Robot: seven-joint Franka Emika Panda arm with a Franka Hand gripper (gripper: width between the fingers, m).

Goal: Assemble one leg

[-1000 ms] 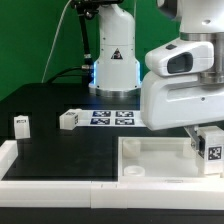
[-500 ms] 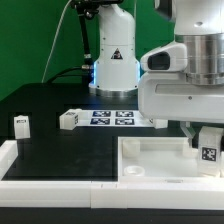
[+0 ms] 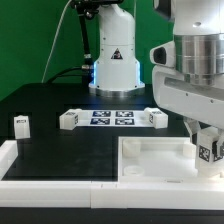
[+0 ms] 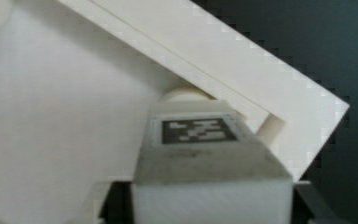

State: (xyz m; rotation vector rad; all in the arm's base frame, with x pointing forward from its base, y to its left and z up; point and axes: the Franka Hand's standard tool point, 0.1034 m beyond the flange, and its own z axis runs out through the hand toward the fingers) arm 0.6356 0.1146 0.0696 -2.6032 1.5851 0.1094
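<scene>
Hiding tool (image 3: 207, 150), tagged leg (image 4: 202, 140).

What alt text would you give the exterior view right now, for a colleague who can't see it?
The pincer holds a tagged white leg over the white panel at the exterior view's right. Three more legs sit on the black table, two flanking the marker board.
</scene>
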